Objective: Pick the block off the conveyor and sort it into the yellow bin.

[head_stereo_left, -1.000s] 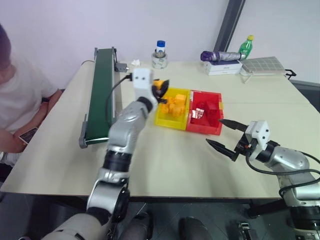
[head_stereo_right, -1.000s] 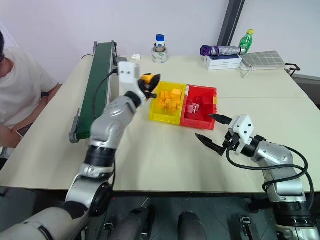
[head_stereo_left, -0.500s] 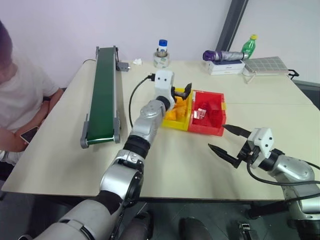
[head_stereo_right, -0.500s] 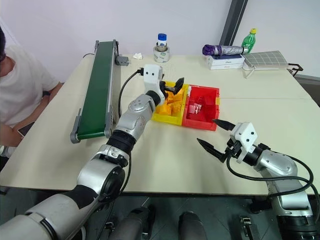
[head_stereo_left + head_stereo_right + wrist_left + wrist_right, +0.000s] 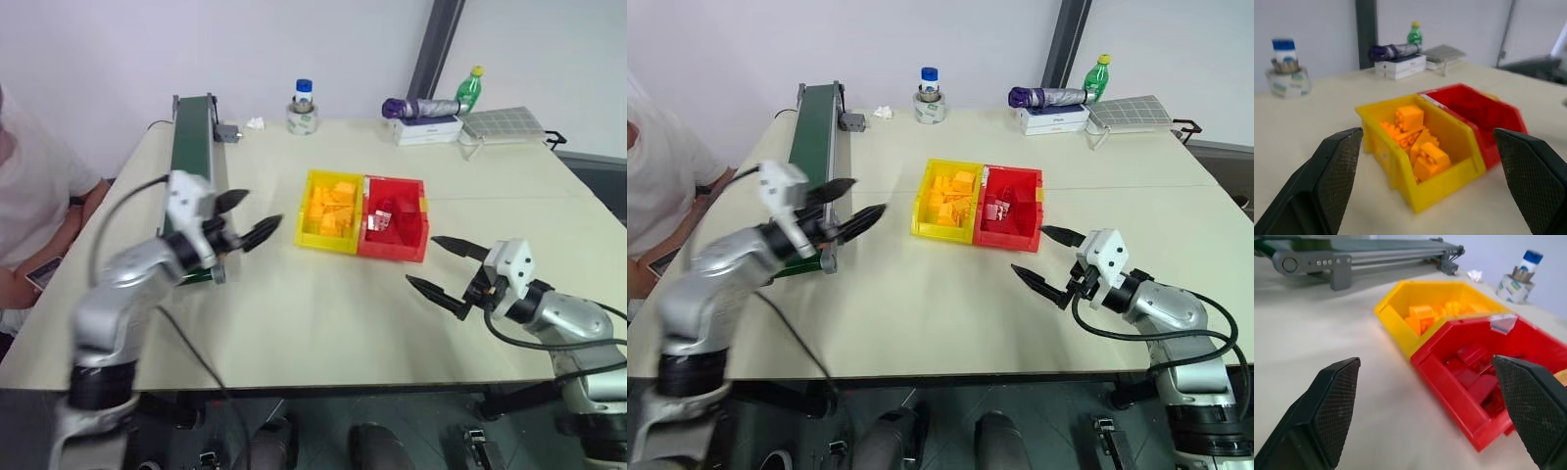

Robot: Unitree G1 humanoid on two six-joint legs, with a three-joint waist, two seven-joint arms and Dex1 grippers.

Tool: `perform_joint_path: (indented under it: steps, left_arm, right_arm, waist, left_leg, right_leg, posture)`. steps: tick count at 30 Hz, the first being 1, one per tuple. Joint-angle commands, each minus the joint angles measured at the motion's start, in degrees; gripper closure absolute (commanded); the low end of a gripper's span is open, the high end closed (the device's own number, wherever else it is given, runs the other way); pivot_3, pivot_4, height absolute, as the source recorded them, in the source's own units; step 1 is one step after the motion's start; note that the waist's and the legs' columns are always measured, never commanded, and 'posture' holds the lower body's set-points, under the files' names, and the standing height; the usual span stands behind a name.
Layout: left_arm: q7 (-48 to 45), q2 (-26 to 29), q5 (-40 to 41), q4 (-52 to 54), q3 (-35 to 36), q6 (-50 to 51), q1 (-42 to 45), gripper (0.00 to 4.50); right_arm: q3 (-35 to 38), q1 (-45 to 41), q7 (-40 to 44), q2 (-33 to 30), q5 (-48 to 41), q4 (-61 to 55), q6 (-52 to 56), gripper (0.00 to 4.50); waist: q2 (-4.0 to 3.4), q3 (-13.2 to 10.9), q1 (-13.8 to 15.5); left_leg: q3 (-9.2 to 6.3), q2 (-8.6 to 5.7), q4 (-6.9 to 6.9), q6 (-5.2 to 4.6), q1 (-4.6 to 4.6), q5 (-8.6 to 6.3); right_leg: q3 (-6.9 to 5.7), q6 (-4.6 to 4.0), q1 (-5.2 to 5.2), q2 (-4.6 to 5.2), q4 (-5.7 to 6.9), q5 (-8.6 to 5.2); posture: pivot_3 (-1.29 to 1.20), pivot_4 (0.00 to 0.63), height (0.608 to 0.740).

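The yellow bin (image 5: 326, 245) sits mid-table with a heap of orange pieces (image 5: 1418, 142) inside. The block cannot be told apart from that heap. My left gripper (image 5: 265, 209) hangs open and empty between the near end of the conveyor (image 5: 193, 147) and the yellow bin, pointing at the bin. In the left wrist view its fingers (image 5: 1334, 171) frame the bin from a short way off. My right gripper (image 5: 421, 259) stands open and empty just right of the bins, low over the table.
A red bin (image 5: 392, 252) with red and white pieces touches the yellow bin's right side. A jar (image 5: 302, 108), a green bottle (image 5: 470, 86) and a folded umbrella (image 5: 421, 106) stand along the far edge. A person (image 5: 29, 196) sits at the table's left.
The left gripper was shut on an orange block near the yellow bin, opened over the bin, then swung back left to the conveyor's near end. The right arm has kept still.
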State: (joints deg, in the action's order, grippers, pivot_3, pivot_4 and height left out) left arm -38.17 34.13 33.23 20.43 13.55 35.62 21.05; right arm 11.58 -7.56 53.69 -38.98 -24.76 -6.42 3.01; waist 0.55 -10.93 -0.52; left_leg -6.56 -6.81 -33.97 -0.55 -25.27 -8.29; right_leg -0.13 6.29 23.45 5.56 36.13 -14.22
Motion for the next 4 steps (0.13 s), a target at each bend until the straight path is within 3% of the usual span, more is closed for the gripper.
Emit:
perform_joint_path:
  steps: [1,4]
  left_arm:
    - [-3.53,4.56,2.50,-0.21,8.54,-0.18,-6.35,0.02]
    - [-5.11,5.22,1.26,-3.84,12.13,-5.15,-10.76,0.02]
  right_arm:
    - [0.55,-2.06,1.80,-0.82,-0.45,1.29,-0.95,0.00]
    - [0.39,-3.06,2.61,-0.89,-0.42,2.38,-0.98,0.00]
  waist:
    - [-0.03,0.02,-0.15]
    - [-0.05,0.01,-0.01]
  left_leg:
    - [0.00,0.00,0.02,0.00,0.00,0.00]
    - [0.01,0.04,0.11,0.00,-0.05,0.00]
  right_leg:
    - [0.02,0.00,0.01,0.00,0.01,-0.01]
    - [0.05,-0.03,0.12,0.00,0.03,-0.02]
  posture:
    - [0.00,0.150,0.740]
    - [0.00,0.150,0.740]
